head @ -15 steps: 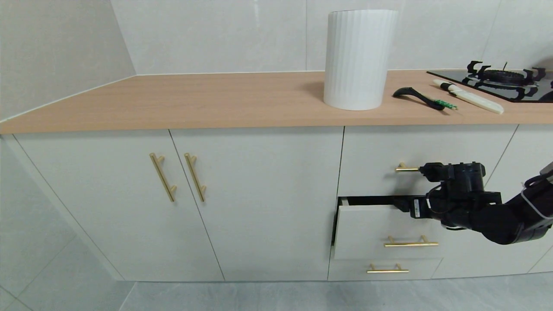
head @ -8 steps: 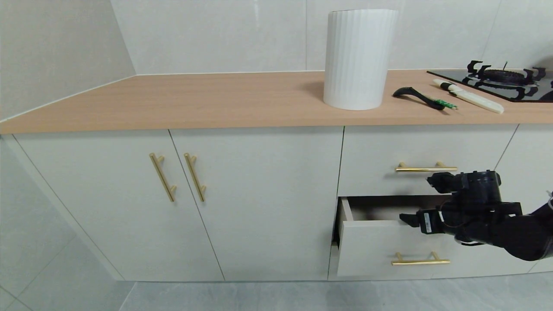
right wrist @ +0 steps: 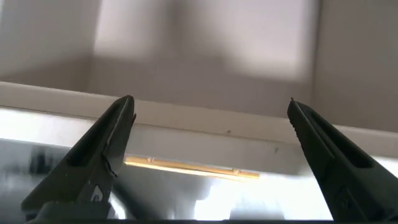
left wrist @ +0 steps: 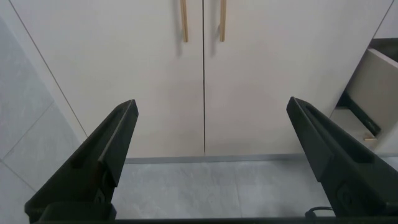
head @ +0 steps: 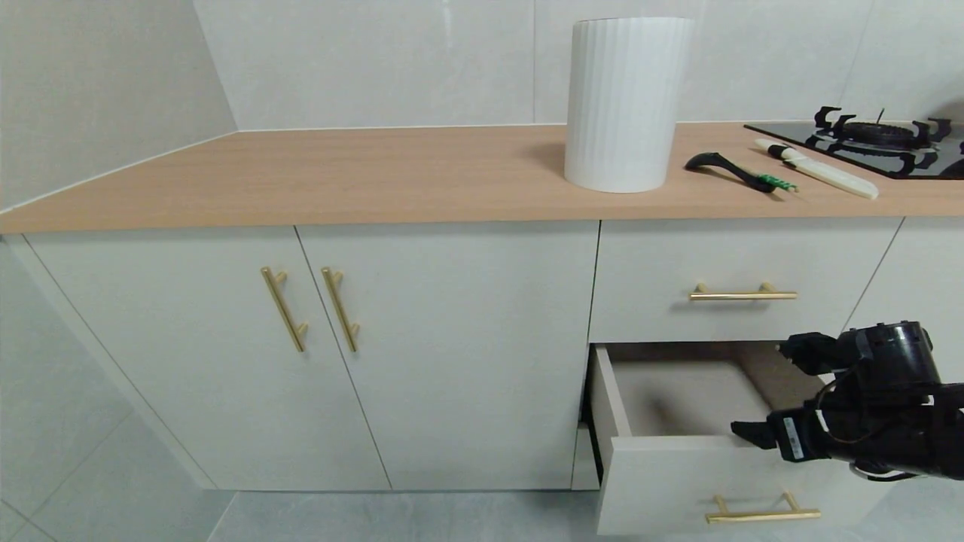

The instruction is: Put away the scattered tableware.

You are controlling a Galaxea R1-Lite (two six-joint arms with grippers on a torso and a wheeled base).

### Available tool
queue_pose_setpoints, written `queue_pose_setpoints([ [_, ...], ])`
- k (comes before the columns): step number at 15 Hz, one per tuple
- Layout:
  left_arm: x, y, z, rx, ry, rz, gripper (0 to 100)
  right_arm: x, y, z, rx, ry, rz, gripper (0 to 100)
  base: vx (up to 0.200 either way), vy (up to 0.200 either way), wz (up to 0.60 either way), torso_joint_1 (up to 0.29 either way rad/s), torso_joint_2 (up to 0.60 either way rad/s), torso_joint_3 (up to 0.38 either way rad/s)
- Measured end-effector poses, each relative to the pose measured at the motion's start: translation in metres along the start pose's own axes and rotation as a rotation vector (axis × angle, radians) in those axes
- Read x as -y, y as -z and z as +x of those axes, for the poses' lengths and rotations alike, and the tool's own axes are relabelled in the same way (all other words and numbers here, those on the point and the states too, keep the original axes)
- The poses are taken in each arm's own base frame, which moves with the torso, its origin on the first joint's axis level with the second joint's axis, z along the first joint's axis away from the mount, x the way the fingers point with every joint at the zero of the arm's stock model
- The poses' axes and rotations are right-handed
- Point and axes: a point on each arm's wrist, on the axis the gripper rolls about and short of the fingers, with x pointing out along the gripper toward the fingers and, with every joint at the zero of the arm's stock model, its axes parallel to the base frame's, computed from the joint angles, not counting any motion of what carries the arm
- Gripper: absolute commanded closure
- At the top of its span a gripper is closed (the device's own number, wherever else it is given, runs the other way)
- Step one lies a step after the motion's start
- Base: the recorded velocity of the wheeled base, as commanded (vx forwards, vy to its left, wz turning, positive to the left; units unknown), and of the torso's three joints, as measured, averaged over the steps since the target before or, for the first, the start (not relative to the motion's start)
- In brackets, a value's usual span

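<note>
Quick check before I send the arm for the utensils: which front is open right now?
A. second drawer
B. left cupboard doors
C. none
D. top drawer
A: the second drawer stands pulled out under the shut top drawer, with the open right gripper at its front edge; the cupboard doors are shut.

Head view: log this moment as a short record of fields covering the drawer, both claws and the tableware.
middle drawer: pulled out
right claw: open, at the drawer front's top edge
left claw: open, facing the cabinet doors, holding nothing
black spoon: lying on the countertop, right of the white ribbed container
white knife: on the countertop, between spoon and hob
</note>
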Motion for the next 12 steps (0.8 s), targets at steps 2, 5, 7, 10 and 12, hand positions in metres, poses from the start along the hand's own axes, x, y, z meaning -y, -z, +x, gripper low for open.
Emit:
queue_pose_setpoints([
  [2,0.0,0.0,0.0,0.0,-0.001,0.0,0,0.0,0.009,-0.012,-0.076,-0.004,-0.027,0,0.0,0.0,0.0,0.0,0.0,0.0],
  [5,0.0,0.0,0.0,0.0,-0.001,0.0,0,0.0,0.013,-0.026,-0.123,-0.007,-0.055,0,0.0,0.0,0.0,0.0,0.0,0.0],
  [7,0.0,0.0,0.0,0.0,-0.001,0.0,0,0.0,0.015,-0.03,-0.152,-0.004,-0.065,0,0.0,0.0,0.0,0.0,0.0,0.0],
  [10,0.0,0.0,0.0,0.0,-0.001,0.0,0,-0.002,0.029,-0.04,-0.338,-0.021,-0.099,0,0.0,0.0,0.0,0.0,0.0,0.0],
  [12,0.0,0.0,0.0,0.0,-0.001,0.0,0,-0.005,0.025,-0.046,-0.353,-0.031,-0.122,0,0.0,0.0,0.0,0.0,0.0,0.0],
])
